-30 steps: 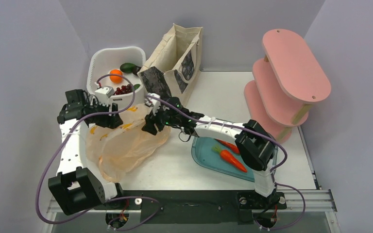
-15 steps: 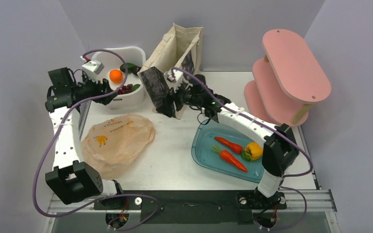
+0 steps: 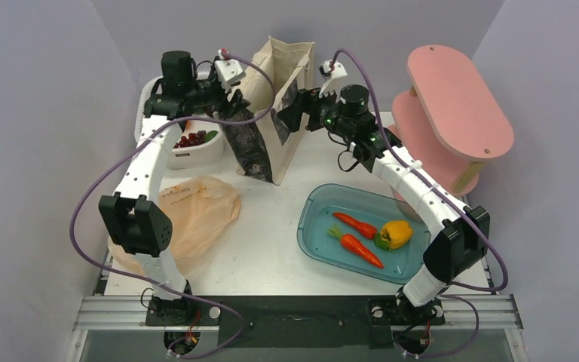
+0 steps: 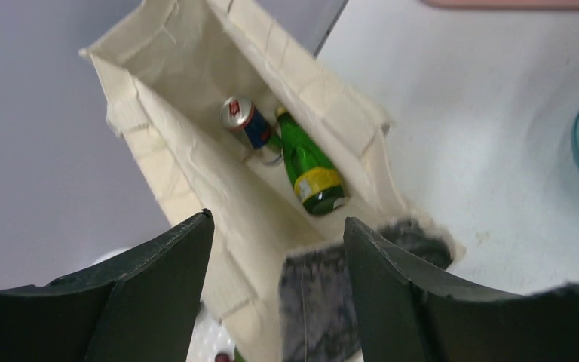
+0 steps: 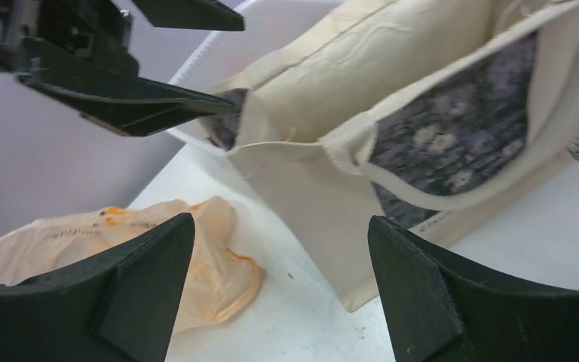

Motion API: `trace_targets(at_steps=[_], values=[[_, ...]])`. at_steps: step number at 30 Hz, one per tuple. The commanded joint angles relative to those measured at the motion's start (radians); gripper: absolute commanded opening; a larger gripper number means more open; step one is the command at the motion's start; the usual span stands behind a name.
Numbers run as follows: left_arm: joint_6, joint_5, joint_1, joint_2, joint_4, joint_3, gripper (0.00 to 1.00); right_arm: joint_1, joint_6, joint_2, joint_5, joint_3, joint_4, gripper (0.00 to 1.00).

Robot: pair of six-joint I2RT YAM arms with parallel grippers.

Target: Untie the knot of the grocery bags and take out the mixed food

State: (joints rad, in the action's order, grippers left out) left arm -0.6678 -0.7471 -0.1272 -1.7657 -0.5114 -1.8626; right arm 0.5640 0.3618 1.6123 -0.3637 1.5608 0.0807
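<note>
The cream canvas tote (image 3: 271,90) with dark floral panels stands open at the back. Deep inside it lie a blue-silver can (image 4: 243,121) and a green bottle (image 4: 309,167). My left gripper (image 3: 241,111) hovers open over the tote's left end, its dark panel (image 4: 324,302) showing between the fingers. My right gripper (image 3: 286,119) is open beside the tote's right side (image 5: 332,173), holding nothing. The peach plastic bag (image 3: 188,219) lies flat and slack at the left; the knot is out of view. Two carrots (image 3: 358,237) rest in the teal tray (image 3: 309,219).
A yellow bell pepper (image 3: 394,234) sits in the tray beside the carrots. A white basket (image 3: 196,154) with red berries stands behind the plastic bag, left of the tote. A pink tiered shelf (image 3: 452,105) occupies the back right.
Both arms left the plastic bag and swung back to the tote. The right gripper opened wide. The plastic bag dropped flat on the table.
</note>
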Motion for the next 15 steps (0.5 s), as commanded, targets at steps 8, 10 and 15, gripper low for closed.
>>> trace_targets(at_steps=[8, 10, 15], values=[[0.42, 0.18, -0.21, -0.184, 0.081, -0.3, 0.62, -0.127, 0.049, -0.044, 0.122, 0.036, 0.0, 0.8], [0.399, 0.266, -0.235, -0.211, 0.029, -0.311, 0.62, -0.144, 0.037, -0.048, 0.123, 0.036, 0.003, 0.8], [0.34, 0.425, -0.261, -0.237, -0.047, -0.283, 0.62, -0.182, 0.023, -0.057, 0.123, 0.025, 0.004, 0.8]])
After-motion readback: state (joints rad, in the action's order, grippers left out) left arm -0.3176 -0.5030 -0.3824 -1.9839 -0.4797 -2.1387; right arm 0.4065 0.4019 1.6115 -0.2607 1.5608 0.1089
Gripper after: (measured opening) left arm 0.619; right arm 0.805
